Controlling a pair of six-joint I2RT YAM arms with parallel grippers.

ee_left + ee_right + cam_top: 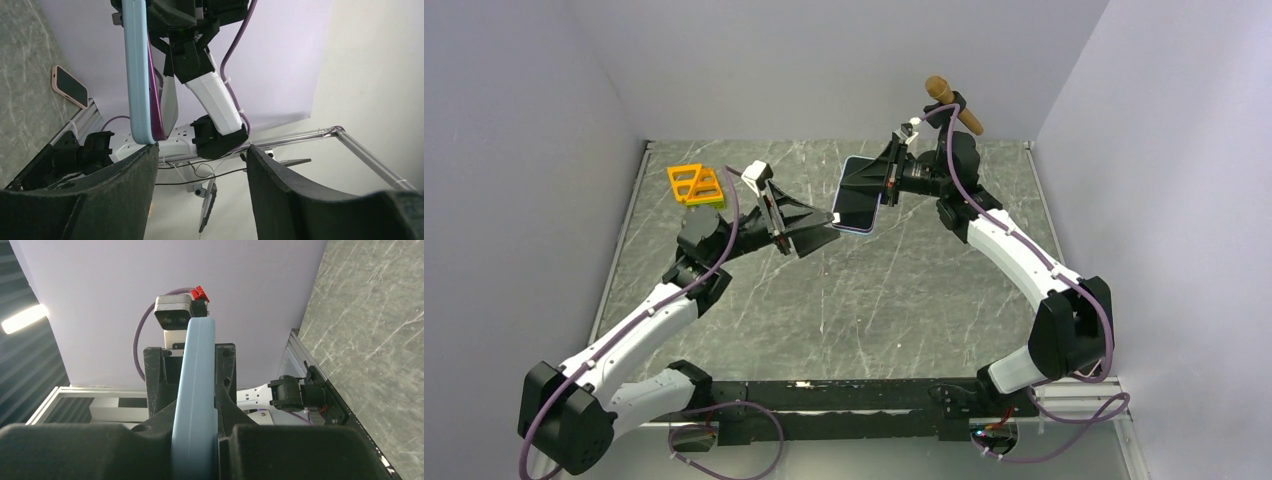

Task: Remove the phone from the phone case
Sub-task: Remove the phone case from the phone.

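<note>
The phone (859,195), dark screen up, sits in a light blue case and is held in the air over the back middle of the table. My right gripper (887,178) is shut on its far side. In the right wrist view the case's blue edge (196,390) stands clamped between the pads of my right gripper (196,437). My left gripper (822,222) is open at the phone's near lower corner. In the left wrist view the blue case (136,75) hangs above the left finger (125,185) and touches its tip. A purple phone edge (156,112) shows beside the case. My left gripper (202,152) is empty.
An orange frame-like piece (695,184) on a green bit lies at the back left of the grey marble table (874,300). A brown wooden stick (954,104) sticks up behind the right arm. A small pink-rimmed phone-like object (70,86) lies near the table edge. Walls enclose three sides.
</note>
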